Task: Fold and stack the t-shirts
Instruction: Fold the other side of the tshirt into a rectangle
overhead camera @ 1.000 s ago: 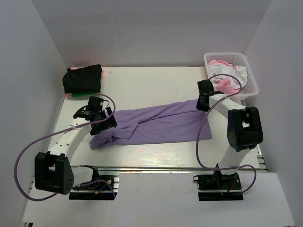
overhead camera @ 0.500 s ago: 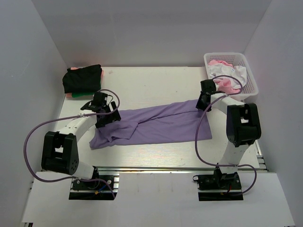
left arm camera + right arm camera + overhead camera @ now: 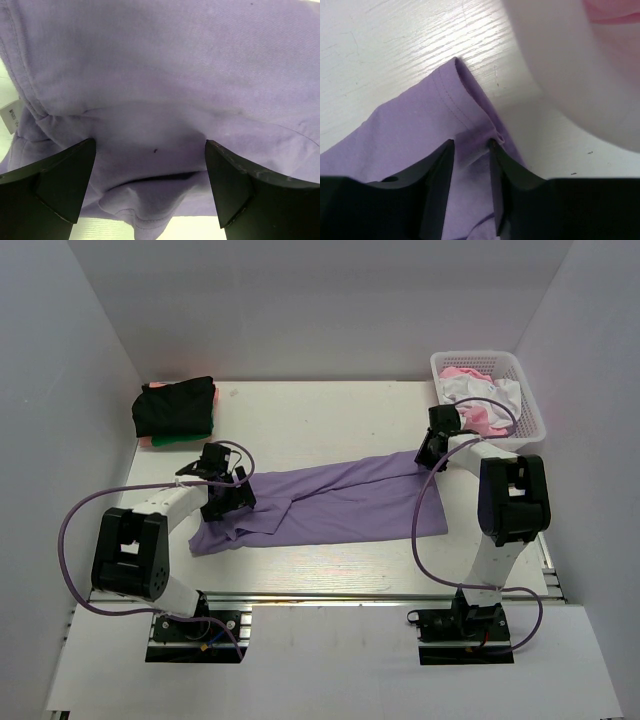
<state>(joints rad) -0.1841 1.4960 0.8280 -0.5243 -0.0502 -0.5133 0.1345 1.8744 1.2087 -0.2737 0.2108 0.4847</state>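
Lavender shirt (image 3: 330, 505) lies across the middle of the table, just beyond the metal rail (image 3: 350, 595) at the near edge. The table (image 3: 330, 420) is white-painted wood with a fine grain, and plain white walls (image 3: 300, 310) box it in on three sides.

The shirt is soft, matte cloth folded into a long band that runs from low on the left to higher on the right, with loose creases at its left end. In the left wrist view its stitched seams are plain to see, and a small white label (image 3: 12, 116) pokes out at the edge.

The left gripper (image 3: 150, 150) hangs over the band's bunched left end with its black fingers spread wide and nothing between them but the cloth lying below. The right gripper (image 3: 471, 145) is down at the band's far right corner. Its fingers stand partly apart on either side of the hemmed edge, released rather than squeezing. The hem there curls into a small rounded fold on the bare wood. Purple cables (image 3: 65, 540) loop from each arm.

Farther back on the left sits a folded pile, well apart from the band. A black shirt (image 3: 175, 408) is on top, and a pink edge (image 3: 148, 443) shows underneath.

In the far right corner stands a white plastic lattice basket (image 3: 470, 357). It holds crumpled pink and white cloth (image 3: 480, 405) heaped to the rim.
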